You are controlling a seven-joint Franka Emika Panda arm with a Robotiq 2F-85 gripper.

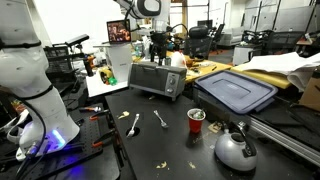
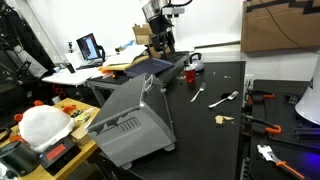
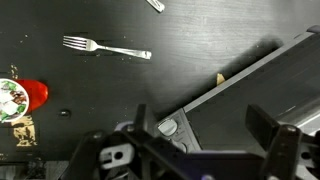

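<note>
Overhead, the tool [image 1: 158, 44] hangs with its jaws spread wide and nothing between them, well above the silver toaster oven [image 1: 155, 78], the thing nearest to it on the dark bench [image 1: 170, 150]. Seen from the wrist view, the two fingers [image 3: 262, 122] frame a corner of the toaster oven [image 3: 250, 90], while a fork [image 3: 105, 48] lies flat on the bench apart from it and a red cup [image 3: 35, 95] stands near the frame's edge.
</note>
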